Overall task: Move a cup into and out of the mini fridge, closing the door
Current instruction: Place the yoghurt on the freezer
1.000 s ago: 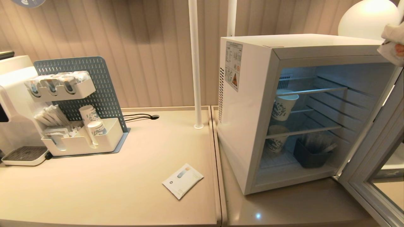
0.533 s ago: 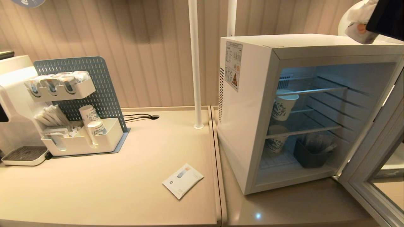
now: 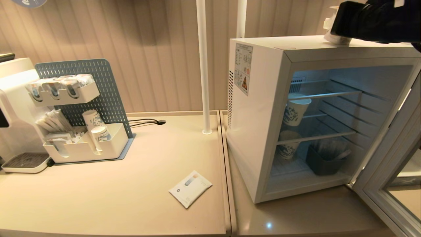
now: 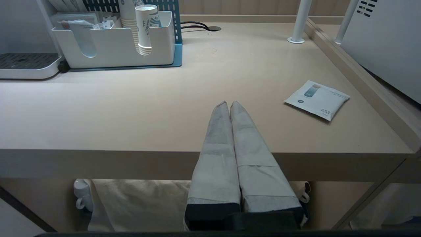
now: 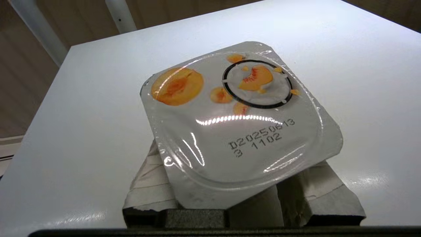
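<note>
The cup (image 5: 236,121) shows its foil lid with peach prints in the right wrist view. My right gripper (image 5: 240,197) is shut on it, one taped finger on each side below the lid. In the head view this gripper (image 3: 342,24) holds the cup (image 3: 336,39) at the top surface of the mini fridge (image 3: 260,131), near its back right; I cannot tell whether the cup rests on it. The door (image 3: 388,184) stands swung open to the right. My left gripper (image 4: 229,103) is shut and empty, parked at the table's front edge.
Inside the fridge are two paper cups (image 3: 295,110) on wire shelves and a dark bin (image 3: 324,161). A white sachet (image 3: 190,188) lies on the table. A cup organizer (image 3: 82,141) and a coffee machine (image 3: 13,108) stand at the left, with white posts (image 3: 204,65) behind.
My right arm has come in from the upper right edge, moving left with the cup until it is over the fridge top. The left arm has not moved.
</note>
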